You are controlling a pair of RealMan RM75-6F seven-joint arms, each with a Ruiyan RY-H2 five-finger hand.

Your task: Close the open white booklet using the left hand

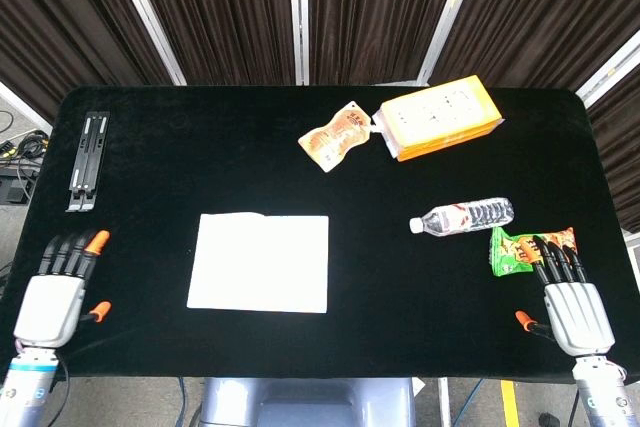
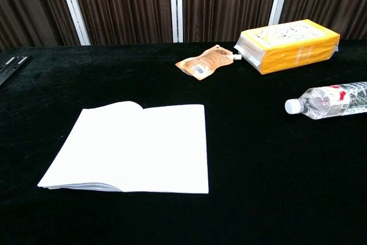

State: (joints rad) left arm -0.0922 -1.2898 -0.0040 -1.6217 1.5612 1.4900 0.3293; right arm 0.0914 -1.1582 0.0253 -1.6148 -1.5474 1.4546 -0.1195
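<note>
The white booklet (image 1: 259, 262) lies open and flat on the black table, left of centre; the chest view shows its pages (image 2: 132, 147) spread with a slight curl at the top of the left page. My left hand (image 1: 62, 292) is open, fingers stretched forward, over the table's near left corner and well to the left of the booklet. My right hand (image 1: 567, 299) is open too, at the near right edge, its fingertips by a green snack packet. Neither hand appears in the chest view.
A green snack packet (image 1: 520, 247) and a water bottle (image 1: 463, 216) lie on the right. An orange pouch (image 1: 337, 135) and a yellow box (image 1: 440, 116) sit at the back. A black folding stand (image 1: 87, 161) lies at the far left.
</note>
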